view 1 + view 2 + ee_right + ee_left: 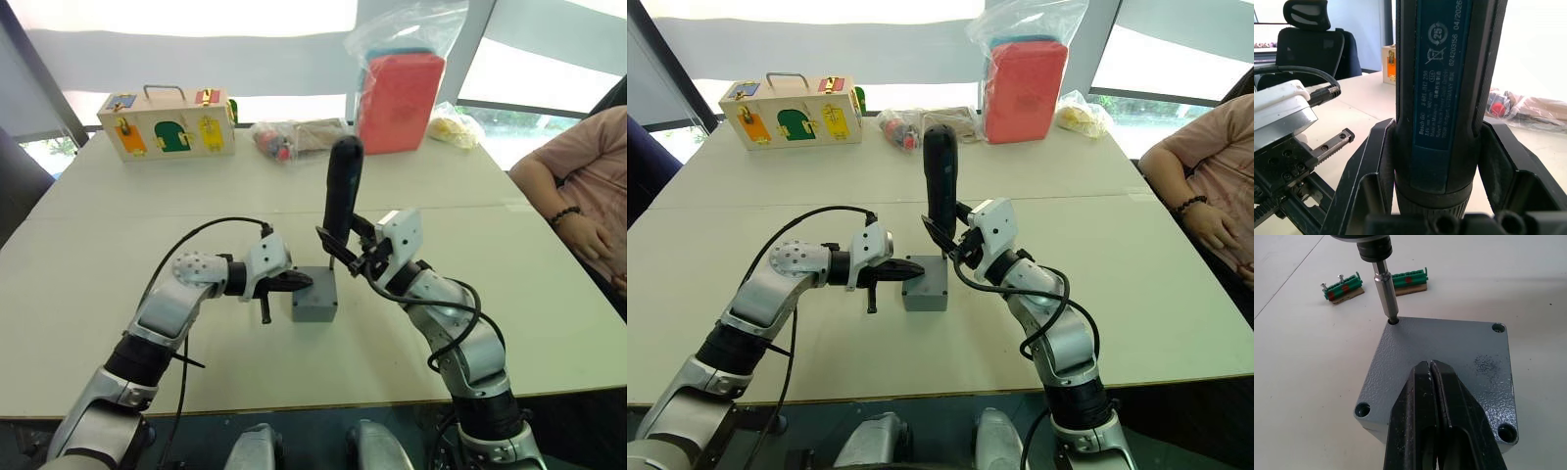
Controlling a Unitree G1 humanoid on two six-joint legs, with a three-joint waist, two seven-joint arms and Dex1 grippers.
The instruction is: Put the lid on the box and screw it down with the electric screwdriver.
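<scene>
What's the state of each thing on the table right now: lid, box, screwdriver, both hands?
lid: seated on the box, corner holes showing
box: closed by the lid, upright on the table
electric screwdriver: upright, bit in one corner hole of the lid
left hand: shut, fingertips over the lid
right hand: shut on the electric screwdriver
wooden latch box: closed, at the far edge

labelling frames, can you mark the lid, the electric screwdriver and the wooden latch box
lid [1449, 350], left wrist view, flat top face
electric screwdriver [940, 171], right eye view, black body
wooden latch box [167, 122], left eye view, front face
</scene>
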